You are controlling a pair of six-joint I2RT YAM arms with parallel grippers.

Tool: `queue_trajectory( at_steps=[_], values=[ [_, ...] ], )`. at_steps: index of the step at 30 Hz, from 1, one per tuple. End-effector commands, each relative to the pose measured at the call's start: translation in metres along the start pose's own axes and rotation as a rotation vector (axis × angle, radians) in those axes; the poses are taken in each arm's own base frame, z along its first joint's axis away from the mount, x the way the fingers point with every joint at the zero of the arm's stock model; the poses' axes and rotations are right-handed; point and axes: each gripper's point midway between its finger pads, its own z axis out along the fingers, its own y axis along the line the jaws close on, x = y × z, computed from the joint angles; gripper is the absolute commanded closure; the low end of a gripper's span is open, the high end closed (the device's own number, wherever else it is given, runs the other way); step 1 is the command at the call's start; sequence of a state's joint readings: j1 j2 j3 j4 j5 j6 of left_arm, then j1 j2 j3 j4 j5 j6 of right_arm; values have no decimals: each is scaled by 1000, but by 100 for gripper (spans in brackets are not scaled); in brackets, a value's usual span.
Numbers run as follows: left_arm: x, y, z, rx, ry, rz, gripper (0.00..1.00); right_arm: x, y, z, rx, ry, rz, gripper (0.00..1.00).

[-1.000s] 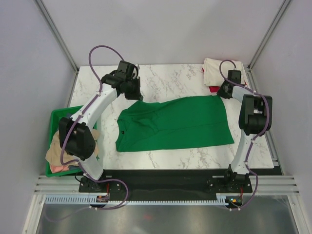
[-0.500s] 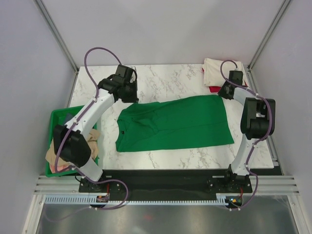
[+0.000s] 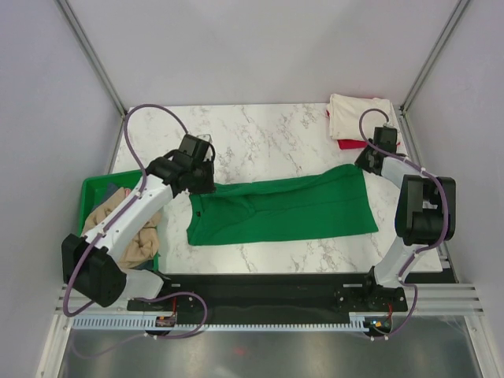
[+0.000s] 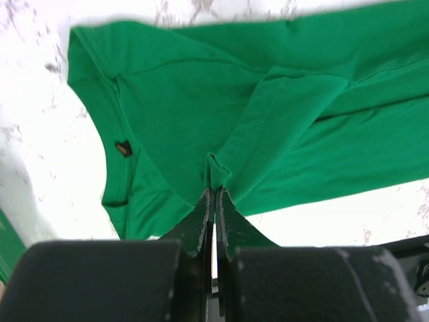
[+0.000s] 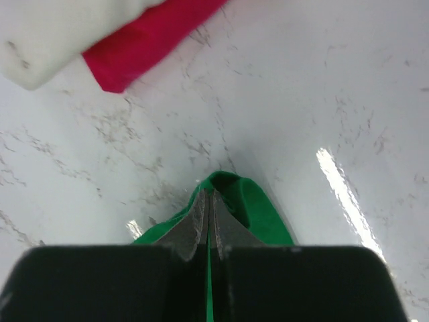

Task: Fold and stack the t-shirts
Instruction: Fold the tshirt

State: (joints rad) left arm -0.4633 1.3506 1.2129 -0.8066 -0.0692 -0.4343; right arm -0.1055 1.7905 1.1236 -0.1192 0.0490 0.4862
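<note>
Your left claw (image 4: 213, 191) and right claw (image 5: 208, 194) are each clamped on a pinch of the green t-shirt (image 3: 283, 209) spread across the worktop (image 3: 268, 134); it looks light and limp, so grip at the corners.

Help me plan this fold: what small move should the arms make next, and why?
Probably carry the pinched far edge of the green shirt across to its near edge. The left tool and right tool are each shut on that edge, one at each end, while the near half lies flat on the table, so the fold looks barely begun.
</note>
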Motion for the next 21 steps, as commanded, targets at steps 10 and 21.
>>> queue_trajectory(
  at_steps=[10, 21],
  values=[
    [37, 5, -14, -2, -24, -77, 98, 4, -30, -24, 1, -46, 78, 100],
    [106, 15, 4, -38, 89, -162, 61, 26, -67, -23, 76, 5, 176, 24]
  ],
)
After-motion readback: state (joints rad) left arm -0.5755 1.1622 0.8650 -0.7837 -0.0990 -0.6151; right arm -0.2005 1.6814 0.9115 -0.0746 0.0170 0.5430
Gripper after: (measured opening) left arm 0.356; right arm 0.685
